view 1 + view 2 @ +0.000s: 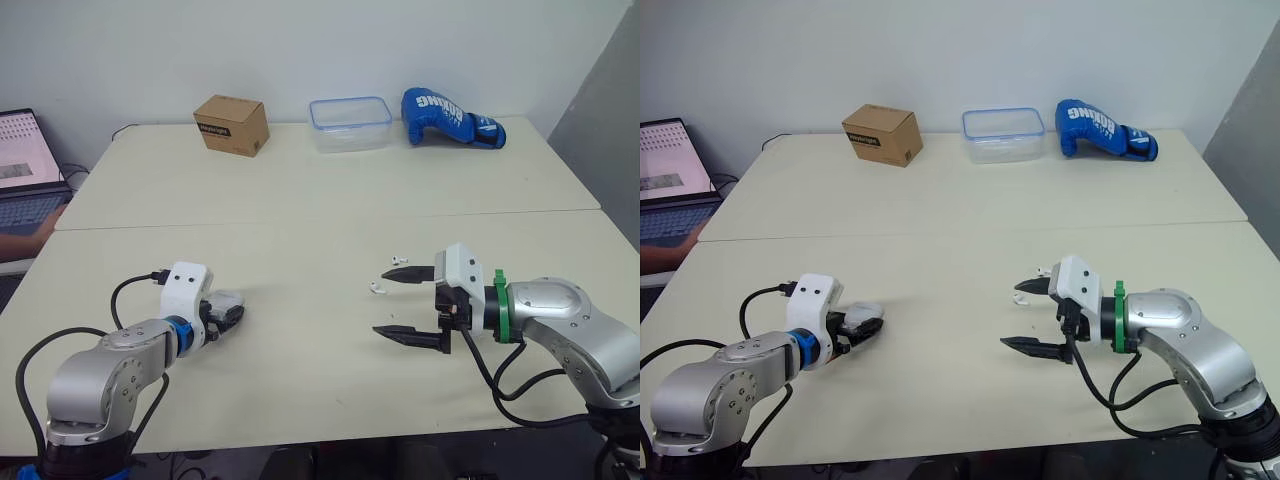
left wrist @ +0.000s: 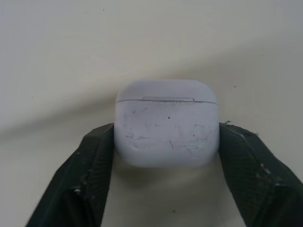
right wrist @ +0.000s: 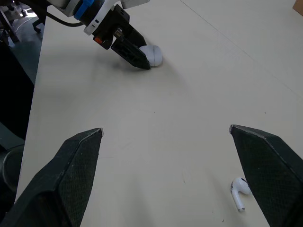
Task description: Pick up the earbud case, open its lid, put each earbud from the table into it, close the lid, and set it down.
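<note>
**Left end effector [image 1: 228, 313] clamps earbud case [image 2: 166, 127], lid shut**

The left end effector's two black fingers [image 2: 90, 161] press on opposite sides of the small white earbud case, low over the tabletop [image 1: 300, 370] toward its near left corner. Whether the case rests on the surface or hangs just clear cannot be told.

The right end effector [image 1: 380, 302] hovers empty, fingers spread wide, toward the near right. One earbud [image 1: 377, 288] lies by its fingertips and the other earbud [image 1: 400, 260] just beyond.

The case looks light, rigid and smooth, with rounded corners, so it is likely to twist or slip. The hold sits below the lid seam, which should leave the lid free.

The tabletop is pale, flat and matt. A cardboard box [image 1: 232, 124], plastic container [image 1: 350, 123] and boxing glove [image 1: 450, 118] line the far edge, well apart from the work.
</note>
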Robot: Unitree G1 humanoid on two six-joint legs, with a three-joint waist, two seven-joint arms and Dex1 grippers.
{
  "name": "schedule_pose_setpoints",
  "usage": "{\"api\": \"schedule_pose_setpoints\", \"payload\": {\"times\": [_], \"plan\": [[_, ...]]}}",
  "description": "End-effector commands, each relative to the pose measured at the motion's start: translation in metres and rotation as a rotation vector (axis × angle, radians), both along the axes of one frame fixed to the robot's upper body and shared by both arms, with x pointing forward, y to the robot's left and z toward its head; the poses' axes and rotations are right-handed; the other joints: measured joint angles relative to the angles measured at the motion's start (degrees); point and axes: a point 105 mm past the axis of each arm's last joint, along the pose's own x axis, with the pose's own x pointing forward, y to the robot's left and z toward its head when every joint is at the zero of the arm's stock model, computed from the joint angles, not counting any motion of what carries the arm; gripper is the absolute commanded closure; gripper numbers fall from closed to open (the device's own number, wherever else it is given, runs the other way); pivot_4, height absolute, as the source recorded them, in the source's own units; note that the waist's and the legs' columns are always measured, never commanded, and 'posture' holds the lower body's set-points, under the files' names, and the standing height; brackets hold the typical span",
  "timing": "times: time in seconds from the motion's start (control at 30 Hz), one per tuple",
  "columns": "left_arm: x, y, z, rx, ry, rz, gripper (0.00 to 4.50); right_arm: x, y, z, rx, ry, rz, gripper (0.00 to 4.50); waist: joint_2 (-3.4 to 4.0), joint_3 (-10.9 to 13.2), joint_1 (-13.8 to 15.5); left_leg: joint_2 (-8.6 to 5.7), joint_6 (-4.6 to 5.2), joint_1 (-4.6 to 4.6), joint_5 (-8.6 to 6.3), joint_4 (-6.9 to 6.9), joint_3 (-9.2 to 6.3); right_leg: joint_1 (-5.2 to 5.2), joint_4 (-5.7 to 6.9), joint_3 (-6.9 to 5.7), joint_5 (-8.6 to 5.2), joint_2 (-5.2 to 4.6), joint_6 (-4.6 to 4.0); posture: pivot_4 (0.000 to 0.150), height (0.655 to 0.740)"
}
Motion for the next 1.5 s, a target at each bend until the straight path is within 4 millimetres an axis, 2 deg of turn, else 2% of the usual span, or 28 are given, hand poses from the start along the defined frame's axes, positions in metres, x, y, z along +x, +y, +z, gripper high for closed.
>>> {"api": "schedule_pose_setpoints", "payload": {"times": [0.03,0.3,0.53,0.67,0.87,0.97,1.17,1.27,1.5], "plan": [[-0.002,-0.005,-0.005,-0.017,0.021,-0.018,1.74,-0.005,0.002,0.007,0.011,-0.037,0.019,0.00,0.00,0.00,0.00,0.00,0.00,0.00,0.00,0.00,0.00,0.00,0.01,0.00,0.00,0.00,0.00,0.150,0.7307],[-0.003,-0.005,-0.004,0.017,0.007,-0.044,1.74,-0.005,0.001,0.005,0.011,-0.030,0.016,0.00,0.00,0.00,0.00,0.00,0.00,0.01,0.00,0.00,0.00,0.00,0.01,0.00,0.00,0.00,0.00,0.150,0.7307],[-0.002,-0.008,0.029,0.085,-0.157,-0.235,1.74,0.004,0.000,0.023,0.058,0.003,-0.012,0.00,-0.02,0.05,-0.21,0.01,0.00,-0.07,0.00,-0.01,0.02,-0.10,0.00,0.02,0.00,0.00,-0.01,0.150,0.7307],[-0.001,-0.026,0.051,0.119,-0.353,-0.438,1.74,0.010,0.000,0.036,0.109,0.057,-0.028,0.00,-0.02,0.05,-0.16,0.03,-0.01,-0.10,0.00,-0.02,0.04,-0.12,-0.01,0.03,0.01,0.00,-0.03,0.150,0.7307],[-0.001,-0.048,0.066,0.188,-0.465,-0.681,1.74,0.020,-0.004,0.039,0.073,0.172,-0.071,0.00,0.02,0.08,-0.14,0.02,0.01,-0.14,-0.01,-0.02,0.09,-0.16,-0.03,0.04,0.01,-0.02,-0.03,0.150,0.7307],[0.002,-0.062,0.079,0.227,-0.563,-0.818,1.74,0.022,0.000,0.042,0.092,0.293,-0.077,0.00,0.02,0.08,-0.19,0.04,0.08,-0.14,-0.04,-0.02,0.09,-0.15,-0.02,0.02,0.01,0.00,-0.04,0.150,0.7307],[0.009,-0.080,0.089,0.320,-0.675,-1.007,1.74,0.022,0.007,0.051,0.157,0.468,-0.057,0.00,0.02,0.09,-0.23,0.03,0.03,-0.17,-0.02,-0.02,0.11,-0.20,-0.03,0.03,0.02,0.00,-0.03,0.150,0.7307],[0.014,-0.090,0.101,0.329,-0.745,-1.066,1.74,0.021,0.013,0.055,0.193,0.550,-0.037,0.00,0.02,0.09,-0.24,0.03,0.03,-0.19,-0.01,-0.01,0.11,-0.24,0.01,0.04,0.02,0.00,-0.03,0.150,0.7307],[0.008,-0.118,0.116,0.303,-0.861,-1.214,1.74,0.022,0.025,0.065,0.272,0.661,-0.010,0.00,0.02,0.08,-0.58,0.02,0.01,-0.26,0.00,-0.01,0.15,-0.39,0.07,0.10,0.03,0.01,-0.03,0.150,0.7307]]}}
